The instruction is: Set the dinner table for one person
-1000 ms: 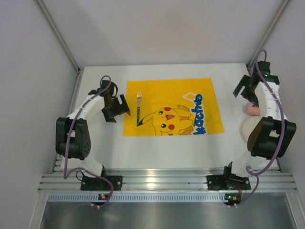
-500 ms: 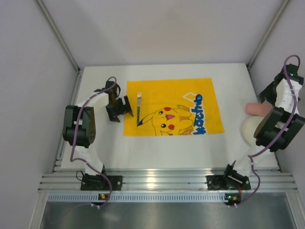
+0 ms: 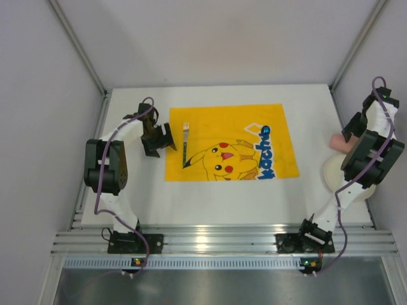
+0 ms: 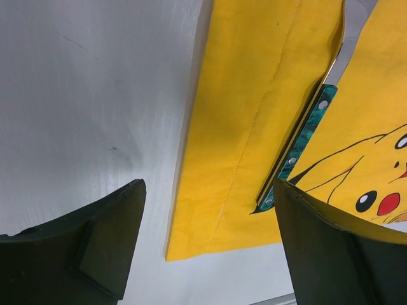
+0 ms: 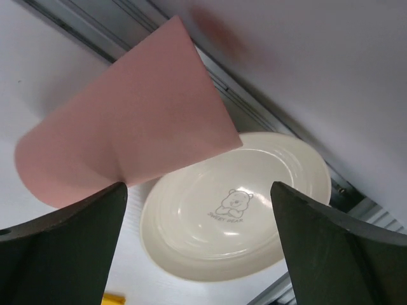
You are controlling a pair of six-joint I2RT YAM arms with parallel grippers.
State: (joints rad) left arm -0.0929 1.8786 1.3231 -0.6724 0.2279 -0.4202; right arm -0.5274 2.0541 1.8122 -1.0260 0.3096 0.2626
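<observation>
The white dinner table (image 3: pixel 222 203) carries a yellow Pikachu-print cloth (image 3: pixel 254 121). A fork (image 3: pixel 185 143) with a green handle lies along the cloth's left side, tines pointing away. My left gripper (image 3: pixel 159 141) is open and empty just left of the cloth edge. In the left wrist view the fork (image 4: pixel 302 143) and cloth (image 4: pixel 254 95) lie ahead of the gripper (image 4: pixel 210 241). A cream plate (image 3: pixel 331 175) with a bear print and a pink cup (image 3: pixel 337 141) sit at the table's right edge. My right gripper (image 3: pixel 353 127) is open above them, over the plate (image 5: pixel 235 216) and cup (image 5: pixel 127 133).
Metal rails edge the table, with the near rail (image 3: pixel 222 240) between the arm bases. Grey side walls stand close on the left and right. The right wall and rail (image 5: pixel 267 121) run just behind the plate. The right arm partly hides the plate in the top view.
The right arm has swung out to the far right, its gripper now over the pink cup and plate. The left arm drew its elbow in; its gripper stays by the cloth's left edge.
</observation>
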